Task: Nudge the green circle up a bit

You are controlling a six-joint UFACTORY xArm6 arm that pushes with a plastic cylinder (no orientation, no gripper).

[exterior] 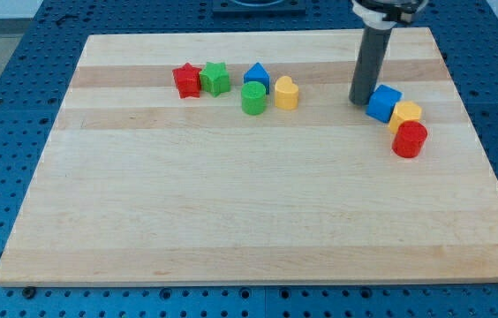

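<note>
The green circle [252, 98] is a short green cylinder on the wooden board [231, 203], in the upper middle. A blue block with a pointed top [256, 76] sits just above it and a yellow block [286, 92] is right beside it. A green star [215, 79] and a red star [187, 80] lie to its left. My tip [360, 102] is far to the right of the green circle, touching the left side of a blue cube [383, 102].
A yellow block [405, 115] and a red cylinder [410, 139] sit in a line below and right of the blue cube. The board lies on a blue perforated table [2, 106].
</note>
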